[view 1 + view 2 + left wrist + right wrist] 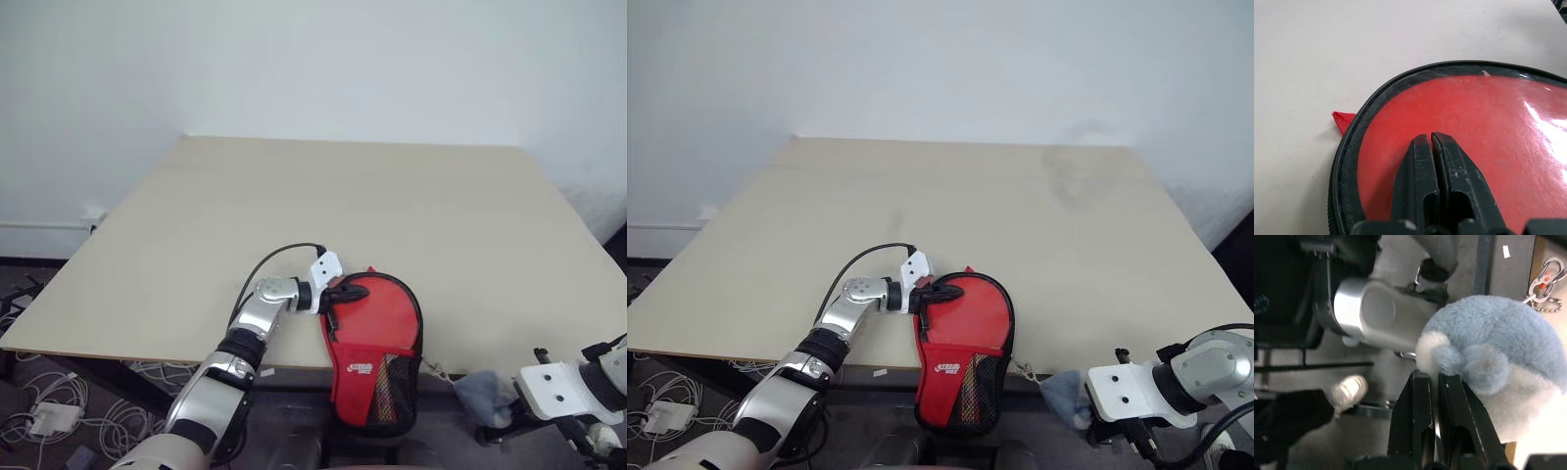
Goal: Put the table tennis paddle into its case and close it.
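The case overhangs the near tabletop edge, apparently closed. Your left tool, fingers together and empty, rests on its clear panel. Your right tool hangs narrow beside a blue plush charm. Verify the zip next.

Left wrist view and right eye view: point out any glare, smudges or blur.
Left wrist view: white glare streaks lie across the case's clear panel towards one edge; the shut left gripper close to the lens looks sharp. Right eye view: a faint grey smudge sits over the table's far right part. Right wrist view: the blue plush charm looks soft and bright at its lower edge.
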You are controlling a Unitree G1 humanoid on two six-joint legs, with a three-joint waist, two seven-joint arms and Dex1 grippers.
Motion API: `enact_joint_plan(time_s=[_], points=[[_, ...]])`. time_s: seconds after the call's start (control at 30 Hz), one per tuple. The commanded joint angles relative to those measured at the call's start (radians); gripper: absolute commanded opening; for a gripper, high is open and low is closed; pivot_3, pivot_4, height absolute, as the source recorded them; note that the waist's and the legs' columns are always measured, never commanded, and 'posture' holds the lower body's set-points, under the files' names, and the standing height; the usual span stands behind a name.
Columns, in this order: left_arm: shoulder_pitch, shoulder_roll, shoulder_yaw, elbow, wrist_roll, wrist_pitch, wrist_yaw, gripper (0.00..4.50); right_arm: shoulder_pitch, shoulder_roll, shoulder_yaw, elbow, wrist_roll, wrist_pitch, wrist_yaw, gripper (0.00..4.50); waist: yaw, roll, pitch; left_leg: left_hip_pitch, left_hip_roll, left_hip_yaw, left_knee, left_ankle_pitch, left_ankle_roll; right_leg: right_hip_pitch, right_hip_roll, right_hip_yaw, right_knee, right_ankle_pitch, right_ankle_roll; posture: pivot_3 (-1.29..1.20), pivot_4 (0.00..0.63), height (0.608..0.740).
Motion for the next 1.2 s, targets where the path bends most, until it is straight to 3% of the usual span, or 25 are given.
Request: enact_joint_plan(time_s=[0.03, 0.67, 0.83, 0.97, 1.2], points=[[0.016, 0.016, -0.011, 0.048, 0.046, 0.018, 0.008, 0.0, 0.034, -0.038, 0.0, 0.028, -0.058, -0.057, 0.036, 0.05, 0.003, 0.0, 0.0, 0.0, -0.001, 0.001, 0.001, -0.001, 0.001, 0.0, -0.001, 0.0, 0.0, 0.0, 0.001, 0.0, 0.0, 0.74], [0.009, 0.01, -0.017, 0.056, 0.049, 0.021, 0.018, 0.0, 0.126, -0.022, 0.013, -0.095, -0.089, -0.118, 0.029, 0.05, 0.01, 0.0, 0.0, -0.001, -0.008, 0.0, 0.006, -0.007, 0.007, 0.003, -0.004, 0.001, 0.0, -0.003, 0.009, 0.0, 0.0, 0.74], [0.01, 0.008, -0.019, 0.054, 0.05, 0.02, 0.018, 0.0, 0.059, 0.004, 0.041, -0.081, -0.094, -0.069, -0.021, 0.05, 0.009, 0.0, 0.0, -0.001, -0.008, 0.0, 0.006, -0.007, 0.007, 0.003, -0.004, 0.001, 0.0, -0.003, 0.009, 0.0, 0.0, 0.74], [0.01, 0.011, -0.015, 0.052, 0.046, 0.02, 0.02, 0.0, -0.035, 0.014, 0.074, -0.051, -0.08, -0.024, -0.043, 1.08, 0.007, -0.001, 0.0, 0.0, -0.008, 0.0, 0.007, -0.007, 0.007, 0.003, -0.004, 0.001, 0.001, -0.002, 0.008, 0.0, 0.0, 0.74], [0.028, 0.024, -0.004, 0.017, 0.037, 0.031, 0.025, 0.0, -0.274, 0.044, 0.086, 0.007, 0.069, 0.139, -0.019, 3.59, 0.001, 0.0, 0.0, 0.001, -0.006, -0.001, 0.009, -0.006, 0.007, 0.003, -0.003, 0.002, 0.002, 0.0, 0.005, 0.0, 0.0, 0.74]])
